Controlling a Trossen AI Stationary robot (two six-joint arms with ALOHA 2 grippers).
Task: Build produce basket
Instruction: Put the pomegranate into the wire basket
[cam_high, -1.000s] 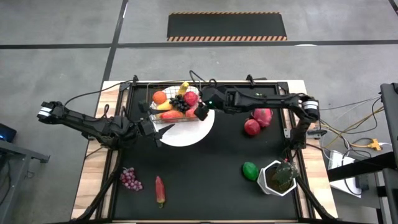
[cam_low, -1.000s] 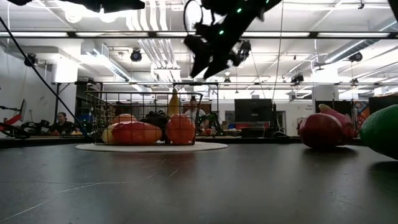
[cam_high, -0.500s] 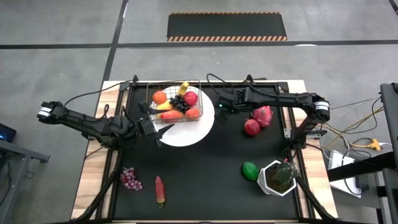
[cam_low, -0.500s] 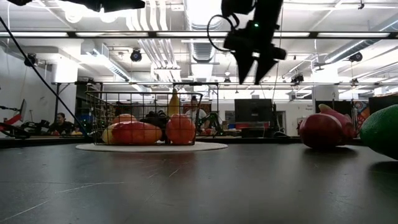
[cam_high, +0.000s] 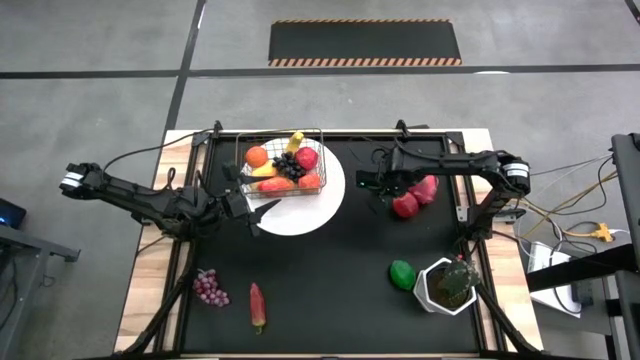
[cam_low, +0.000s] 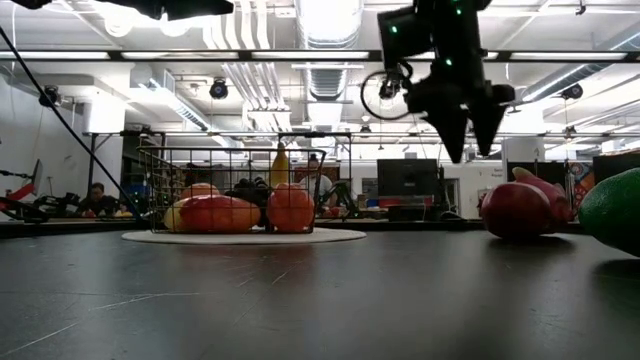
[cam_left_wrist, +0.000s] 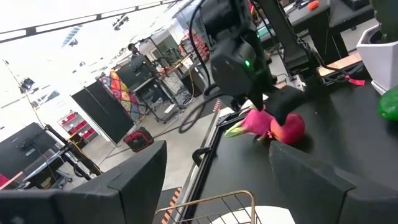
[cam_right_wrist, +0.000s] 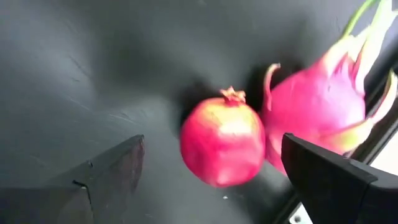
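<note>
The wire basket (cam_high: 283, 166) stands on a round white plate (cam_high: 318, 212). It holds an orange, a banana, dark grapes, a red apple and a mango. A red pomegranate (cam_high: 404, 205) and a pink dragon fruit (cam_high: 424, 186) lie side by side on the mat, to the right of the plate. My right gripper (cam_high: 385, 186) hovers open above them, fingers pointing down (cam_low: 470, 125); in its wrist view the pomegranate (cam_right_wrist: 222, 152) lies between the fingers. My left gripper (cam_high: 255, 212) waits open at the plate's left edge, by the basket's corner (cam_left_wrist: 211, 204).
A green lime (cam_high: 402, 273) and a white plant pot (cam_high: 446, 286) sit near the table's near right corner. Purple grapes (cam_high: 208, 287) and a red chilli (cam_high: 257, 306) lie near the near left. Bare black mat (cam_high: 330, 280) lies between them.
My right gripper has travelled from the basket's right side toward the table's right edge and a little lower. It now hangs above the red pomegranate and the dragon fruit. The fruit in the basket has stayed put.
</note>
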